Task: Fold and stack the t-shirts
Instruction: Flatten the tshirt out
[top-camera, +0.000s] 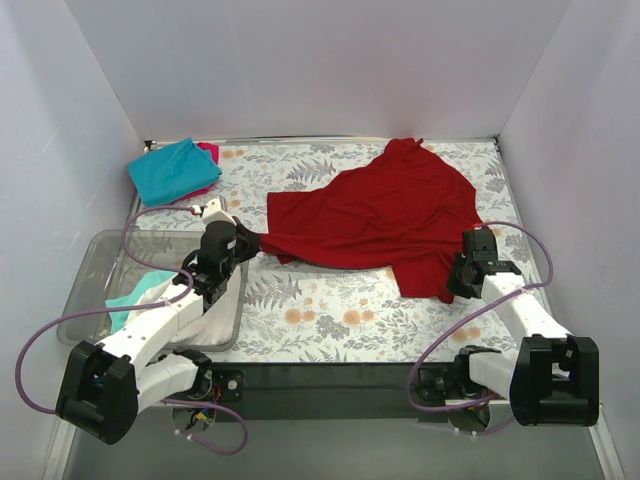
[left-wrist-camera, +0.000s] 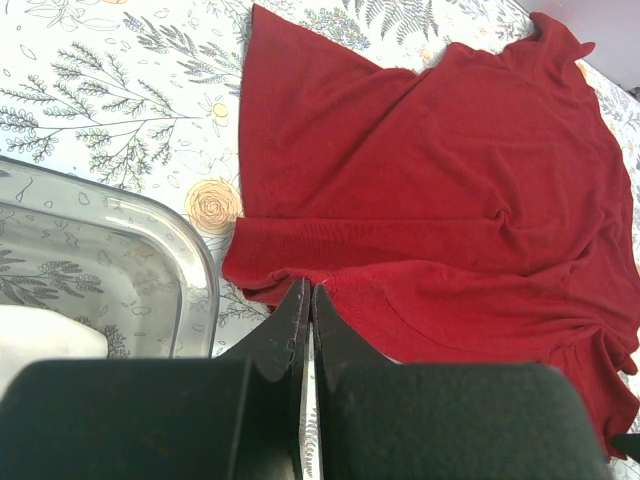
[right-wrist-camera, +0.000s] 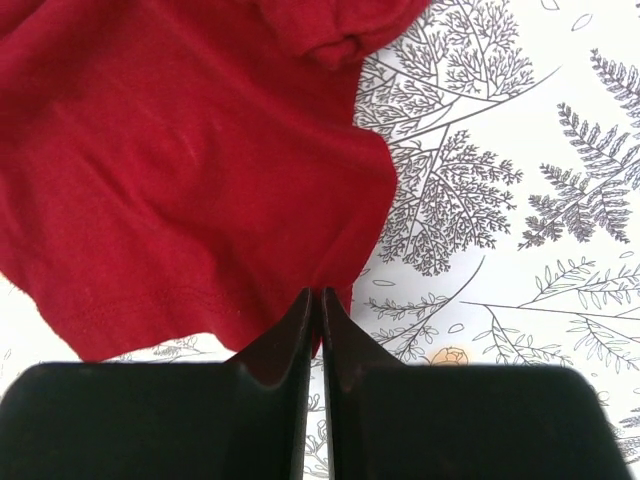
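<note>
A large dark red t-shirt (top-camera: 385, 215) lies spread and rumpled on the floral table; it also fills the left wrist view (left-wrist-camera: 430, 190) and the right wrist view (right-wrist-camera: 180, 160). My left gripper (top-camera: 247, 243) is shut on its left edge, the fingers (left-wrist-camera: 290, 320) pinching a fold. My right gripper (top-camera: 463, 275) is shut on its lower right hem, the fingers (right-wrist-camera: 300, 325) pinching the cloth. A folded teal t-shirt (top-camera: 172, 170) lies on a magenta-pink one (top-camera: 209, 152) at the back left. Another teal shirt (top-camera: 135, 298) and a white one (top-camera: 215, 318) lie in the bin.
A clear plastic bin (top-camera: 100, 262) stands at the front left beside the left arm; its rim shows in the left wrist view (left-wrist-camera: 190, 250). White walls enclose the table on three sides. Purple cables loop by both arm bases.
</note>
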